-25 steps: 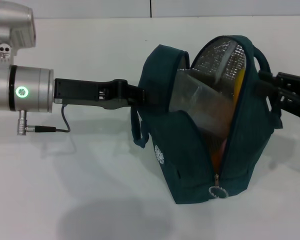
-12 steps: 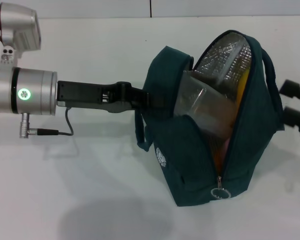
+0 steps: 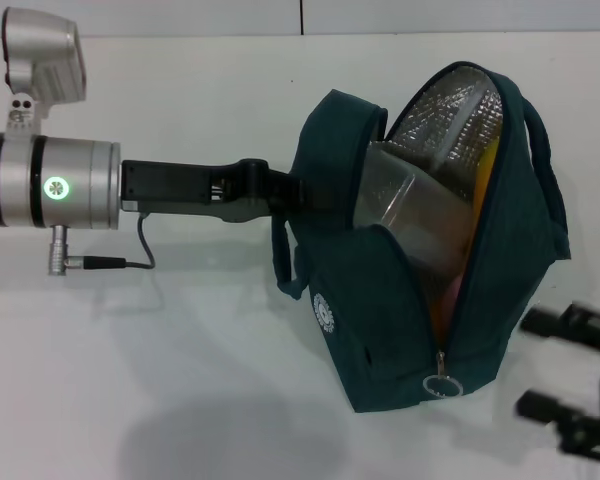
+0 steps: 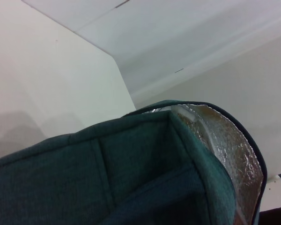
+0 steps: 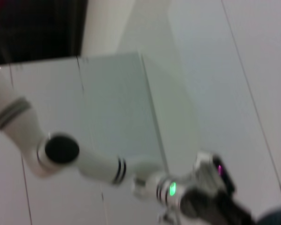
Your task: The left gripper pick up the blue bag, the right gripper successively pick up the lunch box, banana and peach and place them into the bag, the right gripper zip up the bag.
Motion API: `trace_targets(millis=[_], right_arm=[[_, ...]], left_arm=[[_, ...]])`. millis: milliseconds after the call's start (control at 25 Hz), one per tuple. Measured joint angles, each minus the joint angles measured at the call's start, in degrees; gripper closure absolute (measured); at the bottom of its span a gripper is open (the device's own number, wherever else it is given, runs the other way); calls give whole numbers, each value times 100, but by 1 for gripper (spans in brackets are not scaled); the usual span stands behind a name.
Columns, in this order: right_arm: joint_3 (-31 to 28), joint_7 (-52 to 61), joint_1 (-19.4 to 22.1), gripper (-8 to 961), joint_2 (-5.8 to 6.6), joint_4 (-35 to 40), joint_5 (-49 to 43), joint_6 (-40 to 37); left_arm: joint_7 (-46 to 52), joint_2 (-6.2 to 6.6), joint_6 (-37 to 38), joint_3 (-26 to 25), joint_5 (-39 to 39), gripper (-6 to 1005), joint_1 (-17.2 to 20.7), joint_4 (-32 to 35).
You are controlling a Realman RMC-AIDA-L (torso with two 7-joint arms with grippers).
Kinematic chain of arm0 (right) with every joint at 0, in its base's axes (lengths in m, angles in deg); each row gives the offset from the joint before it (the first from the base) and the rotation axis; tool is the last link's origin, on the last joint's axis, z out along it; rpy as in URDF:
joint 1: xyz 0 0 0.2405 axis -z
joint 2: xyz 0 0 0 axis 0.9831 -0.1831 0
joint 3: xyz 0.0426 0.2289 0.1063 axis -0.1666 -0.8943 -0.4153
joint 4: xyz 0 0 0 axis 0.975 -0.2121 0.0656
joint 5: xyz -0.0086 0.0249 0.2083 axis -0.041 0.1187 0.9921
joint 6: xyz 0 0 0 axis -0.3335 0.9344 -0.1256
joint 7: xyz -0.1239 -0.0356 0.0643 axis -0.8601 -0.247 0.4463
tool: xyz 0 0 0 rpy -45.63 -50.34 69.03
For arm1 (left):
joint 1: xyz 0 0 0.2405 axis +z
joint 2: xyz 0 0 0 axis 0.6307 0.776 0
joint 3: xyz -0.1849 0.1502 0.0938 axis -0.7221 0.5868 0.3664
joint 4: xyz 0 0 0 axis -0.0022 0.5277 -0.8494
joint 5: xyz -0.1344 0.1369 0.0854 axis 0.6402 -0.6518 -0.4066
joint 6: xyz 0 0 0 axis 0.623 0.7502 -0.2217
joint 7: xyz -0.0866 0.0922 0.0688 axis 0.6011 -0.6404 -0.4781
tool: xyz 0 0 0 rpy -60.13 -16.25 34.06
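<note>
Left hand (image 3: 298,192) pinches the packed blue bag (image 3: 420,290) as right hand (image 3: 565,375), fingers spread, drops toward the zipper pull (image 3: 439,382).

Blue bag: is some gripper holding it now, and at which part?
The left gripper holds the blue bag by the upper edge of its open side, beside the strap. The right gripper is open, low beside the bag, and holds nothing.

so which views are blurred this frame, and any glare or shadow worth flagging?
Head view: sharp on the blue bag and left gripper; right gripper is motion-smeared at the lower right; soft shadow on the table below the bag. Left wrist view: bag fabric fills the foreground, silver lining glints. Right wrist view: blurred throughout.
</note>
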Motion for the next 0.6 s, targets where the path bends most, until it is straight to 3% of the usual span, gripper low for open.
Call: trace_targets(millis=[280, 600], right_arm=[[115, -911, -63, 276, -17, -1016, -296, 967], [444, -981, -94, 298, -25, -1142, -320, 1604]], left_arm=[[-33, -13, -8, -1, 1, 948, 4, 1], [-35, -12, -8, 27, 1, 948, 1, 1]])
